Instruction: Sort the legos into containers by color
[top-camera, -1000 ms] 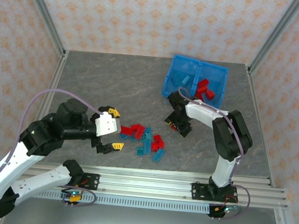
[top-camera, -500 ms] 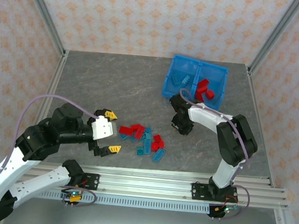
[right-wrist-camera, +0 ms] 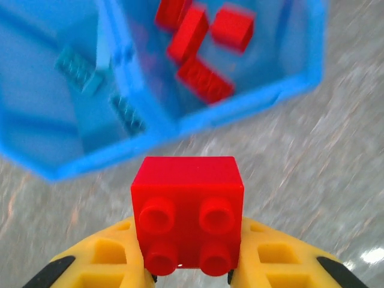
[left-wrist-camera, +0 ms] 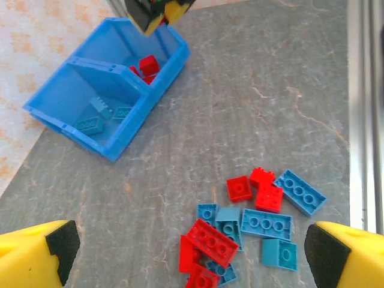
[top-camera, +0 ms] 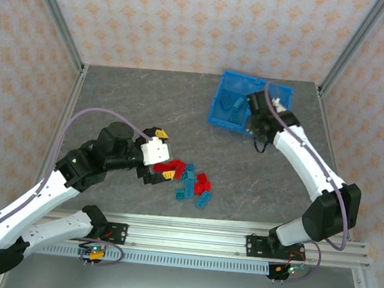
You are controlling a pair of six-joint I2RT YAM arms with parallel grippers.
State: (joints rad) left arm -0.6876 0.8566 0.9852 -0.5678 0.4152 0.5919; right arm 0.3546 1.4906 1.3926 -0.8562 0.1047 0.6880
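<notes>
A: While the red brick (right-wrist-camera: 187, 210) sits pinched between the right gripper's (right-wrist-camera: 189, 267) yellow fingers, how should the drop be entered?

B: Item: one red brick, studs toward the wrist camera, held just short of the bin's (right-wrist-camera: 252, 99) near wall. Advice: carry it over that wall and above the compartment with the red pieces (right-wrist-camera: 201, 42) (the one right of the divider (right-wrist-camera: 129, 84) in the wrist view). Lower it, and only then part the fingers. Letting go early would likely leave it on the table (top-camera: 128, 104) or bounce it next door among the teal ones (right-wrist-camera: 78, 69).

A: Right arm, pose?

B: Reached far out across the table, wrist tipped down at the bin's near edge, as the top view has it.

A: Left gripper (top-camera: 164, 155)?

B: Fingers spread wide, holding nothing. It hovers over the loose pile (left-wrist-camera: 252, 231) of red and teal legos near the table's front, well apart from the bin.
</notes>
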